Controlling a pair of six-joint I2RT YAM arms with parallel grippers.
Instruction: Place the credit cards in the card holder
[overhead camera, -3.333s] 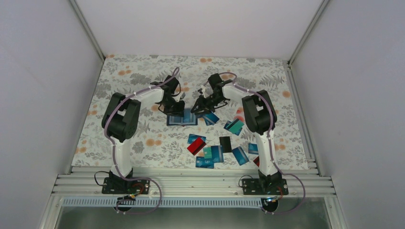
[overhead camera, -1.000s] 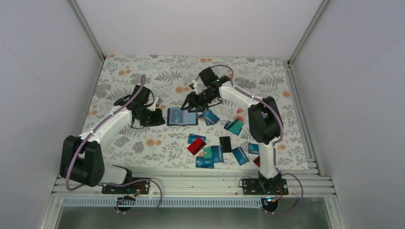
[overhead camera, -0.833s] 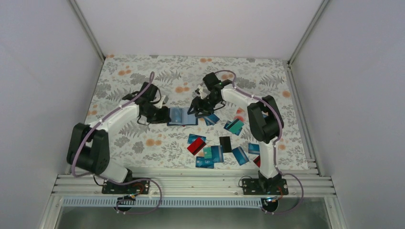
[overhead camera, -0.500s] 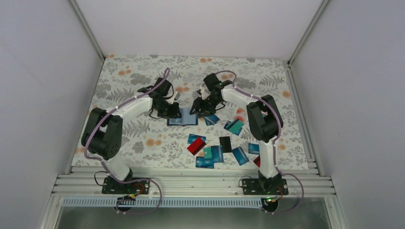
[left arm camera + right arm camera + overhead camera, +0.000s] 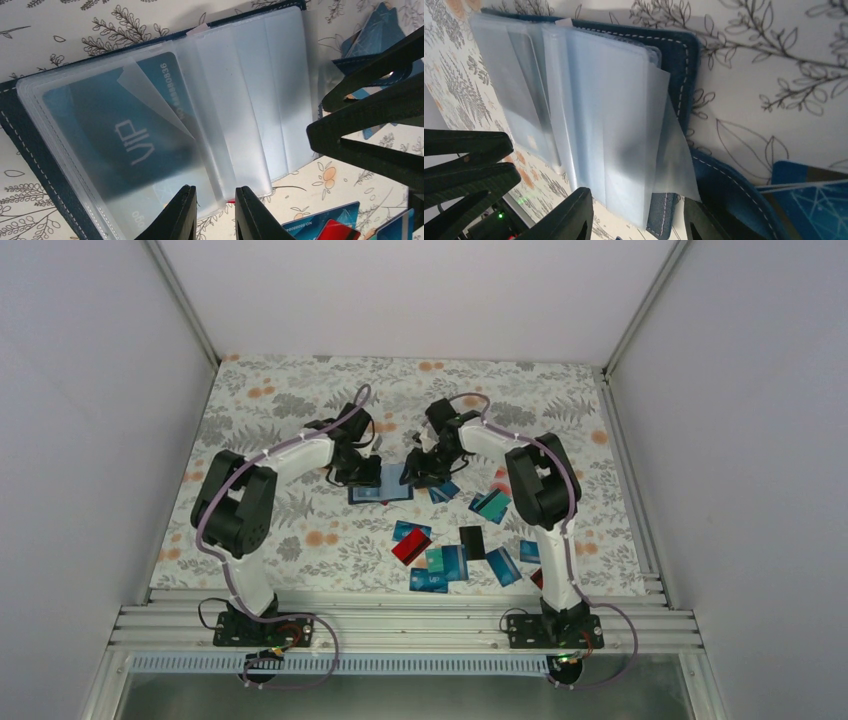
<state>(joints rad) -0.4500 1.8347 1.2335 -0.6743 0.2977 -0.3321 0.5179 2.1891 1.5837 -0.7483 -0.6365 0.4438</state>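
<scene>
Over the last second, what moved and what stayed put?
The left arm swung back in from the left, so the left gripper is now over the left part of the card holder. No grasp or release is visible. The right gripper barely shifted, staying at the holder's right side. The holder and the loose credit cards are unchanged.

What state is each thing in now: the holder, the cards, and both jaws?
Holder: open flat, sleeves fanned.
VIP card: inside a sleeve.
Loose cards: scattered, outside holder.
Left jaws: narrowly open over holder.
Right jaws: open over holder.
</scene>
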